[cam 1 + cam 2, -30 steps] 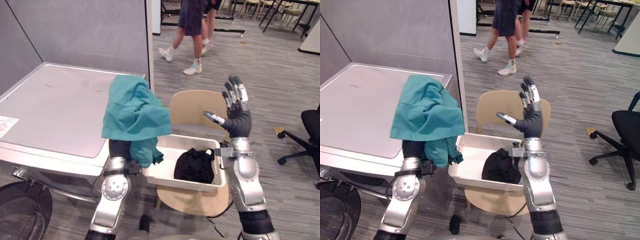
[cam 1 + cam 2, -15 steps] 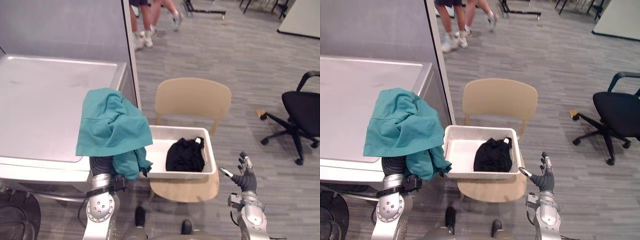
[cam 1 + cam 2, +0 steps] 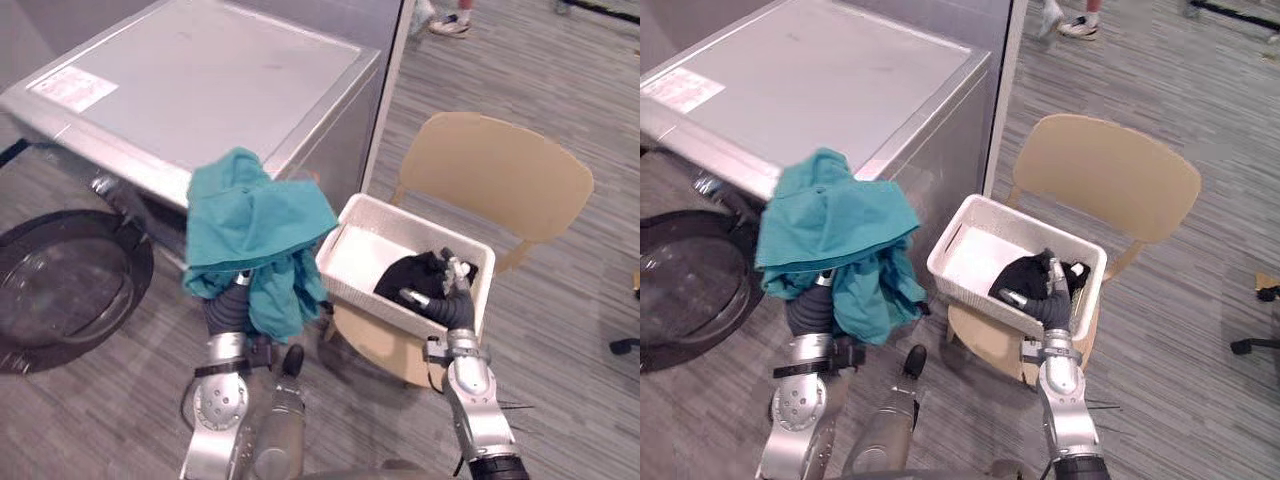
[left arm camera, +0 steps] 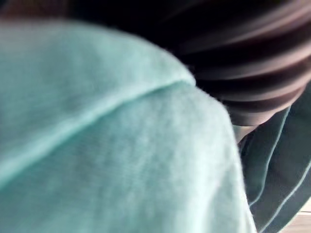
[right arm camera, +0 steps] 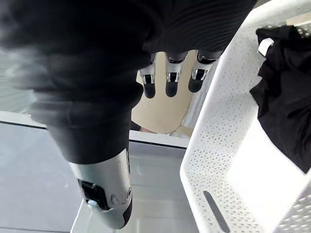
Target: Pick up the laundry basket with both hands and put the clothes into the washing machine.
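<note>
- The right hand (image 3: 452, 305) has straight, spread fingers over the black garment in the white laundry basket (image 3: 365, 255); whether they touch it cannot be told.
- The left hand (image 4: 257, 73) is under a teal garment (image 3: 255, 225); it holds the garment.
- The basket sits on a tan chair (image 3: 495, 170) and holds a black garment (image 3: 410, 275).
- The print on the white label (image 3: 72, 88) on top of the washing machine (image 3: 200, 70) is too small to read.

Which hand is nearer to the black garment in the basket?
Right. The right hand hovers over the black garment in the white basket. The left hand is outside it, to its left, under the teal cloth.
</note>
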Controlling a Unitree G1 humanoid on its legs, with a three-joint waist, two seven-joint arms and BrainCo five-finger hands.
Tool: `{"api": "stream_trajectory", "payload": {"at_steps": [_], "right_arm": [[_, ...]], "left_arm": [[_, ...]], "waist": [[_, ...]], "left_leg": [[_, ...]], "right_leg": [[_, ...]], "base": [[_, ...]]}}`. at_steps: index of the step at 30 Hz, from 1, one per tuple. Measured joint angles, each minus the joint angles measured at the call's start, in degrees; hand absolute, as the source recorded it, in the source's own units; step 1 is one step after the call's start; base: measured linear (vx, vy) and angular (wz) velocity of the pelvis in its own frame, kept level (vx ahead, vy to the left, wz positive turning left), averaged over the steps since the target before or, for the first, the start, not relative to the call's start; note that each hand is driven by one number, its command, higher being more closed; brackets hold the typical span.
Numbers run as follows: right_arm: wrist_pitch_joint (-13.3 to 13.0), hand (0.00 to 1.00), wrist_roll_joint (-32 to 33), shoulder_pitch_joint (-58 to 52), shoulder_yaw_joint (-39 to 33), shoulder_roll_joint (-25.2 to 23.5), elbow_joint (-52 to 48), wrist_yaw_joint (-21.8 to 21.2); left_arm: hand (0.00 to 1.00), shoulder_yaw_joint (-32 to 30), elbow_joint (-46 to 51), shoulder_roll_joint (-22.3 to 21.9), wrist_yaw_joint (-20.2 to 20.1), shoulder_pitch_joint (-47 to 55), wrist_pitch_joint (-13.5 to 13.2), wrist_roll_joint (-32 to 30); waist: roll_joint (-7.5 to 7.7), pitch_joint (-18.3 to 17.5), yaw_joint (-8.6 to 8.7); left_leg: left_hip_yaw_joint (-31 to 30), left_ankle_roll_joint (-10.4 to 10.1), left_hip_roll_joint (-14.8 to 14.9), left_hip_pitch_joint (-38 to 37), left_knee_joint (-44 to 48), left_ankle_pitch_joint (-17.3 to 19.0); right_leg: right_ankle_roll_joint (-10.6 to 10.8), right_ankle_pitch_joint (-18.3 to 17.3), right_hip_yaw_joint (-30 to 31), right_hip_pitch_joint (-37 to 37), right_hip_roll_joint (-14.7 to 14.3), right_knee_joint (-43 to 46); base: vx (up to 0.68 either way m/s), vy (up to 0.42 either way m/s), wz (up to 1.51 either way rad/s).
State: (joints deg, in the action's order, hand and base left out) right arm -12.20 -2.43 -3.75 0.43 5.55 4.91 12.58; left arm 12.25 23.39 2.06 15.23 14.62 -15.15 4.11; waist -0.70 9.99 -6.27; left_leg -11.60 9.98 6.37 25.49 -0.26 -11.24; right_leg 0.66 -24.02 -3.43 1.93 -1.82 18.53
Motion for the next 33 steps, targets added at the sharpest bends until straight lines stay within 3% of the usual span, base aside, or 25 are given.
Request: {"api": "stream_trajectory", "payload": {"at_steps": [1,2,5,6,7,8,9,11,14,16,22,24,26,28,29,31,33], "right_arm": [[0.1,0.0,0.0,-1.0,-1.5,0.5,1.4,0.0],[0.2,0.0,0.0,-0.7,-2.6,0.6,3.0,0.0],[0.2,0.0,0.1,-0.8,-4.0,0.6,3.1,-0.1],[0.2,0.0,0.1,-0.9,-4.1,0.5,3.1,0.0],[0.2,0.0,0.1,-1.5,-4.1,0.3,3.1,-0.1],[0.2,0.0,0.1,-1.9,-4.2,-0.2,3.1,-0.1],[0.2,0.0,0.1,-3.2,-5.1,-1.0,3.0,-0.1],[0.2,0.0,0.1,-3.3,-5.7,-1.7,3.0,-0.1],[0.2,0.0,0.0,-3.6,-6.3,-3.4,3.1,-0.1],[0.2,0.0,-0.2,-4.1,-5.9,-5.0,3.1,-0.4],[0.2,0.0,-0.4,-4.7,-2.4,-5.2,3.3,-1.3],[0.2,0.0,-0.4,-4.8,-1.9,-5.2,3.3,-1.5],[0.2,0.0,-0.3,-4.7,-1.4,-5.1,3.3,-1.5],[0.2,0.0,-0.3,-4.7,-1.1,-4.7,3.3,-1.5],[0.2,0.0,-0.2,-4.7,-0.8,-4.4,3.3,-1.5],[0.2,0.0,-0.2,-4.6,-0.1,-3.5,3.2,-1.2],[0.2,0.0,-0.1,-4.3,0.0,-3.0,3.2,-0.5]], "left_arm": [[1.0,0.8,-1.2,0.5,-0.3,-1.0,0.1,0.3],[1.0,0.9,-1.2,0.6,-0.5,-1.4,-0.1,0.5],[1.0,0.8,-1.4,1.1,-1.3,-1.6,-0.7,2.1],[1.0,1.3,-1.6,1.1,-1.6,-1.9,-1.2,2.6],[1.0,1.8,-2.9,0.8,-2.5,-2.5,-1.7,2.9],[1.0,2.4,-3.6,0.8,-2.9,-2.8,-1.7,3.1],[1.0,5.2,-5.7,0.7,-3.7,-2.9,-1.7,3.3],[1.0,7.2,-6.6,0.3,-4.2,-2.9,-1.6,3.8],[1.0,8.3,-8.1,0.6,-5.2,-2.7,-1.4,3.9],[1.0,7.7,-8.3,2.2,-5.2,-1.1,-1.3,3.9],[1.0,7.4,-9.1,2.7,-5.9,-0.5,-1.3,4.1],[1.0,7.6,-9.6,2.7,-6.5,-0.6,-1.3,4.1],[1.0,7.9,-9.9,2.7,-6.5,-0.9,-1.3,4.1],[1.0,7.9,-10.8,2.6,-6.4,-2.3,-0.9,4.2],[1.0,8.0,-10.8,2.6,-6.4,-2.3,-0.9,4.2],[1.0,8.2,-10.8,2.6,-6.5,-2.5,-0.9,4.2],[1.0,8.2,-10.8,2.6,-6.4,-2.7,-0.9,4.2]], "waist": [[0.56,0.5,1.93],[1.93,1.2,2.5],[2.25,0.8,2.78],[0.96,-0.1,3.26],[0.88,-0.3,4.48],[0.37,-0.8,5.27],[-0.34,-2.7,6.31],[-1.65,-3.8,6.45],[-1.37,-4.4,6.01],[-0.35,-5.5,5.32],[-0.3,-5.7,5.36],[-0.59,-5.5,5.41],[-0.68,-4.6,5.04],[0.74,-3.2,5.2],[0.85,-3.2,4.85],[1.9,-2.5,5.21],[3.02,-2.1,5.26]], "left_leg": [[4.8,1.9,-0.5,1.4,0.5,10.7],[8.8,-2.9,-1.6,2.4,9.5,8.8],[14.4,-5.9,-2.2,-0.5,23.2,10.3],[17.2,-8.6,-1.5,-4.1,27.0,14.3],[20.1,-8.9,-0.3,-8.7,28.1,17.5],[21.0,-9.3,0.2,-11.1,27.5,18.1],[23.2,-11.3,1.2,-18.7,17.4,17.8],[22.7,-14.6,1.5,-23.7,6.1,15.6],[22.6,-16.8,1.9,-26.0,-0.6,14.1],[22.6,-16.1,1.4,-25.5,0.8,14.4],[22.7,-13.7,-0.3,-24.2,2.0,14.3],[22.5,-12.9,-0.1,-21.9,6.2,16.3],[22.6,-13.7,0.6,-16.2,16.6,19.6],[23.8,-13.6,2.0,-9.6,29.5,20.3],[24.5,-13.2,2.8,-8.4,31.3,20.6],[25.0,-11.3,3.4,-4.3,31.2,21.7],[23.8,-11.8,2.3,-2.2,25.8,21.4]], "right_leg": [[-1.6,3.3,-4.9,0.9,0.8,-4.2],[-3.0,4.8,-7.5,0.0,2.3,-4.8],[-4.5,8.5,-10.8,-1.1,3.5,-7.1],[-5.1,10.0,-12.6,-1.6,3.5,-8.3],[-5.3,10.8,-15.3,-1.7,3.5,-9.1],[-5.4,11.0,-16.6,-1.8,3.5,-9.2],[-4.9,11.8,-20.1,-3.0,3.1,-10.0],[-4.2,12.7,-22.2,-3.7,1.9,-10.9],[-3.6,13.8,-24.8,-4.3,1.2,-10.8],[-2.9,14.9,-24.7,-4.0,2.1,-11.1],[-1.8,17.4,-24.3,-4.2,3.5,-12.7],[-1.0,16.7,-24.8,-4.5,4.0,-12.0],[-1.3,14.5,-24.9,-5.7,4.8,-9.5],[-1.4,13.9,-25.5,-5.1,6.5,-8.6],[-1.3,13.8,-25.7,-5.0,6.8,-8.3],[0.0,12.9,-27.1,-3.5,8.9,-7.8],[2.0,11.8,-27.7,-2.7,11.8,-6.8]], "base": [[-0.32,-0.214,1.71],[-0.39,-0.257,1.6],[-0.26,-0.161,0.77],[-0.27,-0.109,0.84],[-0.26,-0.097,1.01],[-0.25,-0.065,1.46],[-0.21,-0.011,1.18],[-0.16,0.027,0.85],[-0.14,0.068,0.47],[-0.12,0.075,0.03],[-0.1,0.093,0.0],[-0.06,0.057,0.12],[-0.05,0.076,0.16],[-0.05,0.065,0.27],[0.03,0.077,0.16],[0.12,0.174,0.31],[0.21,0.246,0.31]]}}
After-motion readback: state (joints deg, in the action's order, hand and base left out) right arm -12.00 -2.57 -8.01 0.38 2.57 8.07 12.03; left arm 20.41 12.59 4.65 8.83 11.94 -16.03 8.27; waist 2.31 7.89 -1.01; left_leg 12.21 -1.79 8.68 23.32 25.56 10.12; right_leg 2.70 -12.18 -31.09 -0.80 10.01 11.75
